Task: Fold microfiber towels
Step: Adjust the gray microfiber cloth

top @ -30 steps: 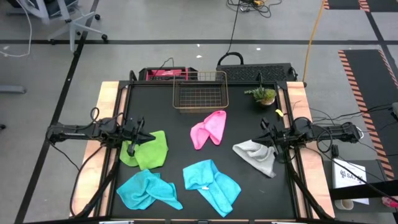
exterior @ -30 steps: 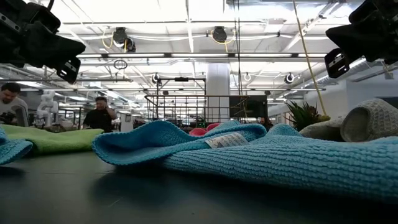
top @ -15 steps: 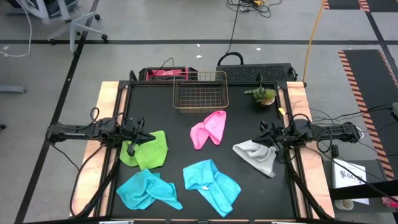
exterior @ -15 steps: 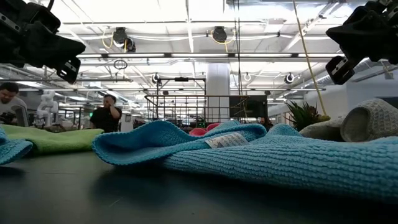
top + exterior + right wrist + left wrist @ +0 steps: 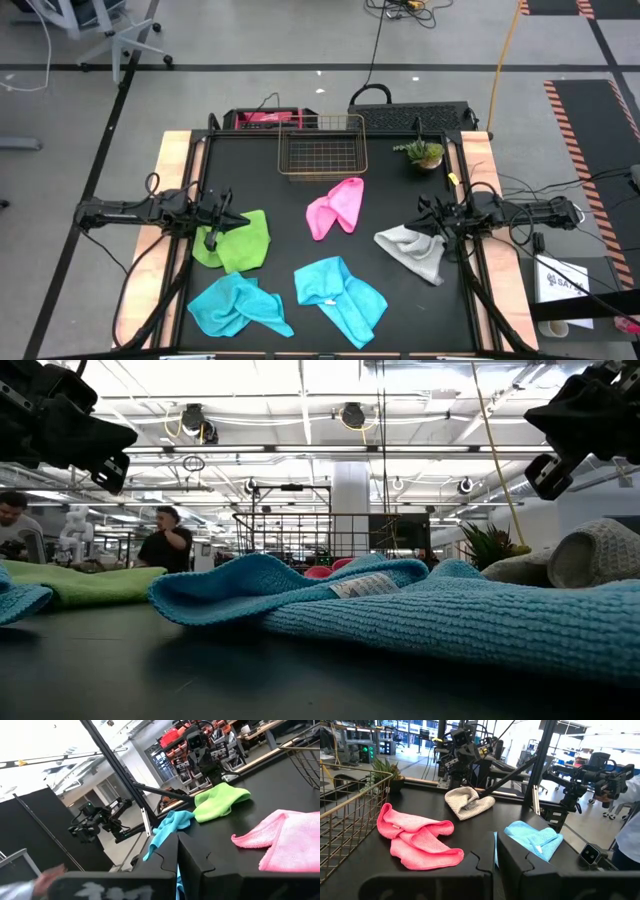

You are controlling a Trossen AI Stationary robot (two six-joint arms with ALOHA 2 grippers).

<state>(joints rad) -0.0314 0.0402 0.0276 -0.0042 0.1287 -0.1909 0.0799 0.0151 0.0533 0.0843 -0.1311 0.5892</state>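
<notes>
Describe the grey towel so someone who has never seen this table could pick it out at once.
Start at the black table and go to its right edge, where the right gripper, shut, hovers. The light grey towel lies crumpled right under and beside it. It is the only grey cloth; its neighbours are a pink towel and a turquoise towel.

Black table (image 5: 270,290) carries five crumpled towels: pink towel (image 5: 336,207), lime green towel (image 5: 240,240), grey towel (image 5: 412,250), two turquoise towels (image 5: 338,293), plus copper wire basket (image 5: 322,150) and small plant (image 5: 424,153).

Nubbly cloth towels (image 5: 420,610); matt black table (image 5: 285,205); wire basket (image 5: 322,152).
</notes>
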